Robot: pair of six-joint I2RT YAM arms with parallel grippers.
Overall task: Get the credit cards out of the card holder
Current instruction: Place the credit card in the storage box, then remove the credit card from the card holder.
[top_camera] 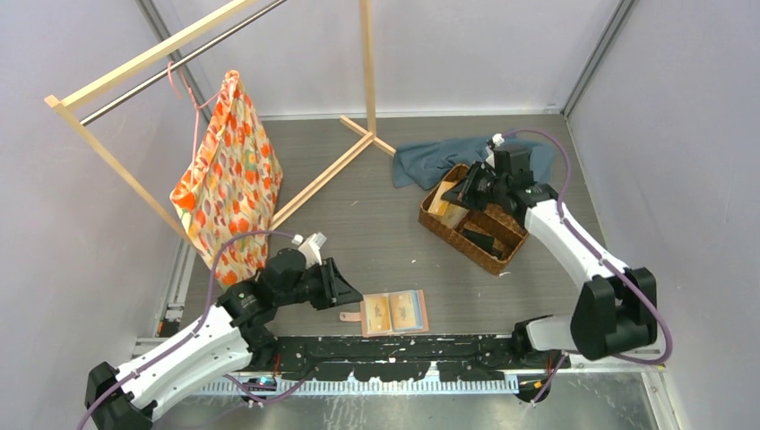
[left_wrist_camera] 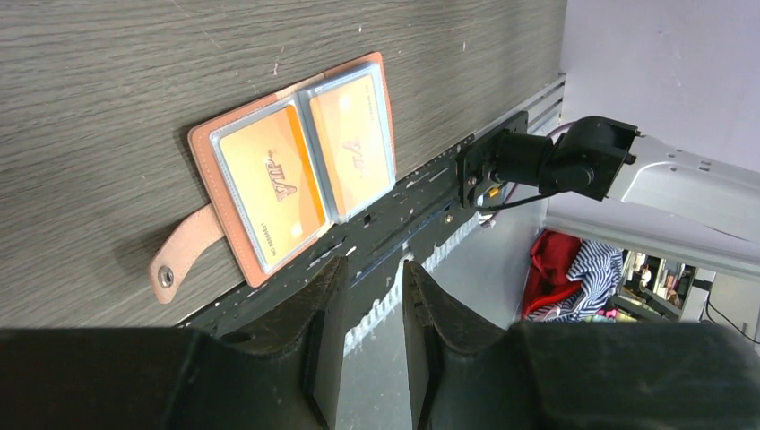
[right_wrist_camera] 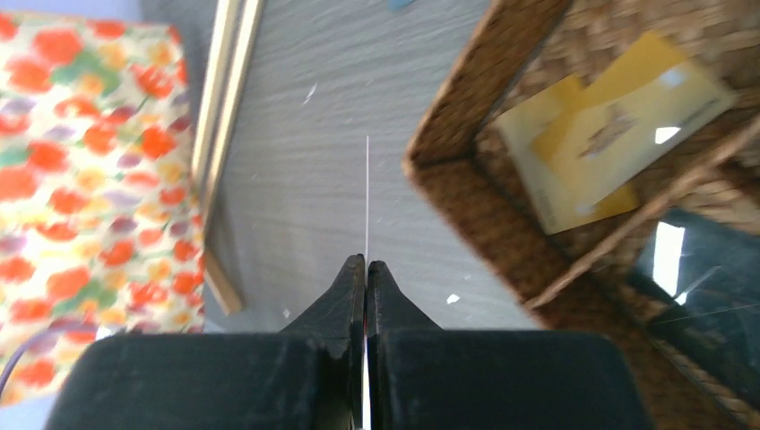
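The salmon-pink card holder (top_camera: 394,312) lies open and flat near the table's front edge, its snap tab (left_wrist_camera: 184,255) pointing left. Two orange-gold credit cards (left_wrist_camera: 269,184) sit in its clear slots. My left gripper (left_wrist_camera: 374,273) hovers just left of the holder (left_wrist_camera: 202,148), open, with nothing between its fingers. My right gripper (right_wrist_camera: 367,262) hangs by the left end of the brown woven basket (top_camera: 475,251), shut on a thin pale credit card (right_wrist_camera: 367,197) seen edge-on. More gold cards (right_wrist_camera: 609,134) and a black card (right_wrist_camera: 690,269) lie inside the basket (right_wrist_camera: 457,107).
A floral bag (top_camera: 228,184) hangs from a wooden clothes rack (top_camera: 323,175) at the back left. A blue cloth (top_camera: 430,159) lies behind the basket. A black rail (top_camera: 403,345) runs along the near edge by the holder.
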